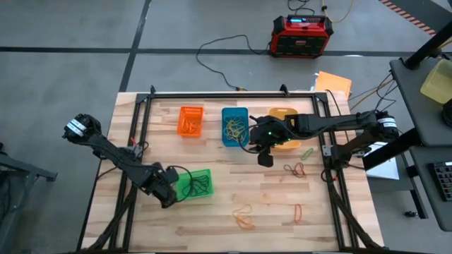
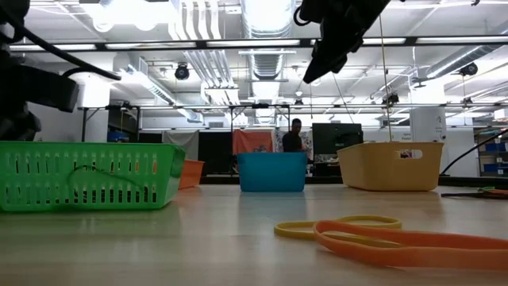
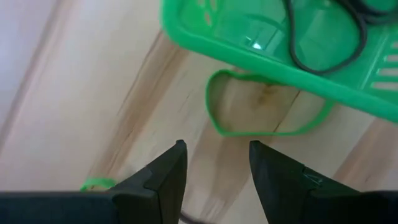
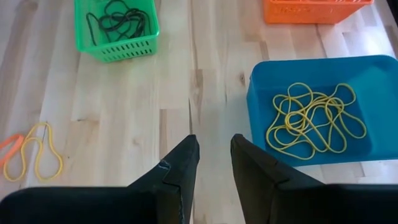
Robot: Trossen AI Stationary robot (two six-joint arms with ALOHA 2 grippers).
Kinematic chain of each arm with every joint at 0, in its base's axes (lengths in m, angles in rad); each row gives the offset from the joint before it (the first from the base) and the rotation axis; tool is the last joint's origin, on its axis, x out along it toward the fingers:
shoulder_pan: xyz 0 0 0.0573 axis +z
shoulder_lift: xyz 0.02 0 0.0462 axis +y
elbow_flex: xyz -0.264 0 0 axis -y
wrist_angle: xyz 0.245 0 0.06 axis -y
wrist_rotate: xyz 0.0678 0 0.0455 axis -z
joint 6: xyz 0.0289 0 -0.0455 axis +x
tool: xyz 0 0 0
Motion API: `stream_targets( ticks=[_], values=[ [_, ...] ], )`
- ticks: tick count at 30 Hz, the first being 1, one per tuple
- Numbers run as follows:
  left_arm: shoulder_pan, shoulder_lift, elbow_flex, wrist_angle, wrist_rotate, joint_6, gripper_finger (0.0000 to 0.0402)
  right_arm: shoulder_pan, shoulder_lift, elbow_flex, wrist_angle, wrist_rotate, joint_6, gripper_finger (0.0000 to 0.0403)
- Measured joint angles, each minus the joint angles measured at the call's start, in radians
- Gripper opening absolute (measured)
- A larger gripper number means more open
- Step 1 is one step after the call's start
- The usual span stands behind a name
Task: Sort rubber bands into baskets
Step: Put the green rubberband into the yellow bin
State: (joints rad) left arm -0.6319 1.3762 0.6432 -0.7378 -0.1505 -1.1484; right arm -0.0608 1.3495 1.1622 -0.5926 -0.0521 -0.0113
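My left gripper (image 1: 168,195) is open, low over the wood beside the green basket's (image 1: 195,183) left end. In the left wrist view, a green rubber band (image 3: 261,112) lies on the wood against that basket's wall (image 3: 249,53), just ahead of my fingers (image 3: 216,152). Dark bands (image 4: 115,22) lie in the green basket. My right gripper (image 1: 265,156) is open and empty, raised over the wood beside the blue basket (image 4: 317,118), which holds yellow bands (image 4: 314,118). The orange basket (image 1: 191,120) holds orange bands. My right arm partly covers the yellow-orange basket (image 1: 286,128).
Loose bands lie on the wood: red and dark ones (image 1: 295,169), a green one (image 1: 307,152), orange and yellow ones (image 1: 244,215) and an orange one (image 1: 298,212). A black frame (image 1: 233,95) borders the table. A red-and-black box (image 1: 302,35) stands on the floor beyond it.
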Motion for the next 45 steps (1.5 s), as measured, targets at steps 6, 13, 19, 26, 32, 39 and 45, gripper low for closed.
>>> stream_targets(
  ticks=[6,13,19,26,32,39,45],
  values=[
    [0.0,0.0,-0.02,0.032,0.0,0.059,0.0158,0.0,0.001,0.0,0.0,0.0,0.012,0.0088],
    [-0.003,-0.001,-0.019,0.062,-0.077,0.168,0.0158,0.0,0.001,0.0,0.008,0.0,0.018,0.0093],
    [-0.003,-0.003,-0.064,0.071,-0.09,0.139,0.0158,0.002,0.001,0.0,0.008,0.0,0.028,0.0087],
    [-0.004,-0.006,-0.09,0.102,-0.083,0.118,0.0151,0.002,0.001,0.0,0.008,0.0,0.029,0.0087],
    [-0.01,-0.005,-0.086,0.109,-0.072,0.11,0.0083,0.002,0.001,-0.002,0.009,0.0,0.038,0.0086],
    [-0.014,-0.005,-0.081,0.103,-0.069,0.084,0.0007,0.004,0.001,-0.008,0.023,0.0,0.037,0.008],
    [-0.016,-0.006,-0.019,-0.063,-0.096,0.092,0.0,0.004,0.001,-0.028,0.061,0.0,0.035,0.0086]
  ],
)
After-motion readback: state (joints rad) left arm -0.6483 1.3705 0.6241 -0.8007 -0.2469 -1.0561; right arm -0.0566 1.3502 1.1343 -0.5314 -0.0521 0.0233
